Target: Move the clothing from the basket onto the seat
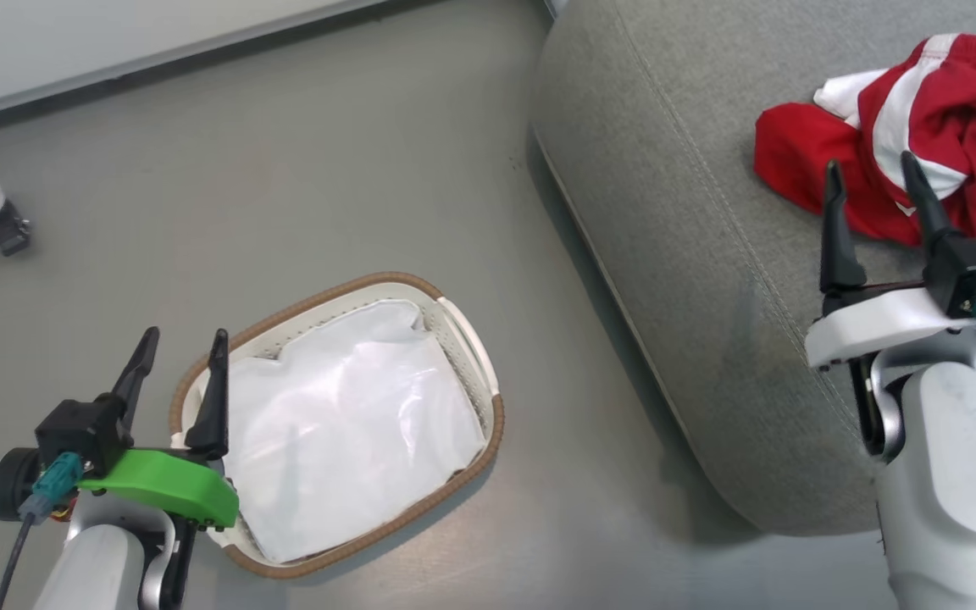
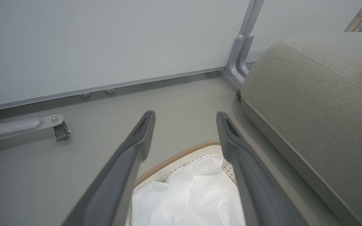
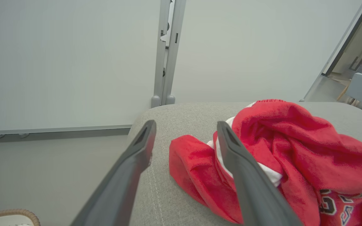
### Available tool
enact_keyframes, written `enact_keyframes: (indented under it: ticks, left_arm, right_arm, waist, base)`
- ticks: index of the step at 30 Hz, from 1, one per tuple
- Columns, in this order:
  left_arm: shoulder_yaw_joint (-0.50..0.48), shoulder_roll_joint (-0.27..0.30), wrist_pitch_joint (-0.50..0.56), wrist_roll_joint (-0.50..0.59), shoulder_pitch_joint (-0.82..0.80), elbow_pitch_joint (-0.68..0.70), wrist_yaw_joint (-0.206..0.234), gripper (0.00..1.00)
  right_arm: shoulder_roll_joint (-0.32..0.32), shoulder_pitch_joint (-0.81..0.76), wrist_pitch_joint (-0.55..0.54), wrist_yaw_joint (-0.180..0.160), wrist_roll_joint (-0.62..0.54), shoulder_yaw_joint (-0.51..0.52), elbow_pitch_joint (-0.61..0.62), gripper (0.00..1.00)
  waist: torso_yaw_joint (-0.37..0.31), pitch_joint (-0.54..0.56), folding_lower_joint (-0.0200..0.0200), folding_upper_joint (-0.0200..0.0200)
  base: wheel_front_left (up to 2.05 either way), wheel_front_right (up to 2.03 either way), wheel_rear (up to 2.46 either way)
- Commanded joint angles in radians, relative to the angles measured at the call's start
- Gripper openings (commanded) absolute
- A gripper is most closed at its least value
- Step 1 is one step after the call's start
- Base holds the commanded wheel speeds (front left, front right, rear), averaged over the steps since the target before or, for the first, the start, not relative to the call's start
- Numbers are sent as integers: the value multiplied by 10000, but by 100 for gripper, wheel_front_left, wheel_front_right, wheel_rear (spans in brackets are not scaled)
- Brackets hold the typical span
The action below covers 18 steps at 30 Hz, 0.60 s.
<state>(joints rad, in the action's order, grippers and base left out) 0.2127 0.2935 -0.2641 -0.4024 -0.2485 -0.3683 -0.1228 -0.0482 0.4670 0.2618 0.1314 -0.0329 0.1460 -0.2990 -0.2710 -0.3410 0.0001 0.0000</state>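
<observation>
Hovering, my left end effector [image 1: 186,335] and right end effector [image 1: 869,161] are spread, empty; the oval cream brown-rimmed plastic basket [image 1: 310,301] holds a white liner sheet [image 1: 344,440], the red-and-white clothing [image 1: 954,127] lies on the grey upholstered seat [image 1: 683,212].

Lab-like test space: white partition panels [image 2: 105,40] on casters [image 2: 61,131], grey floor [image 1: 285,169] (plus sofa seat [image 1: 666,212]).
</observation>
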Motion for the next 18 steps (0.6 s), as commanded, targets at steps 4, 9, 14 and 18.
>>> enact_keyframes:
  ticks: [4, 9, 14, 18]
  left_arm:
    - [-1035, -401, -6, 624, 382, -8, 51, 100]
    - [-1763, -814, -6, 1276, 642, 26, -10, 100]
    - [-2233, -1213, -4, 1776, 744, 18, -72, 100]
    - [-2451, -1449, -4, 2115, 916, -76, -81, 100]
  right_arm:
    - [-57, -415, 47, -14, 696, -733, -176, 100]
    - [-52, -650, 46, -14, 1294, -1497, -444, 100]
    - [-53, -855, 47, -14, 1635, -1940, -696, 100]
    - [-59, -950, 47, -14, 1714, -1926, -806, 100]
  waist:
    - [783, 622, -1, 0]
    - [1299, 855, -1, 0]
    - [1902, 1017, -1, 0]
    - [2281, 1151, -1, 0]
  base:
    - [0, 0, 0]
    - [0, 0, 0]
    - [0, 0, 0]
    - [0, 0, 0]
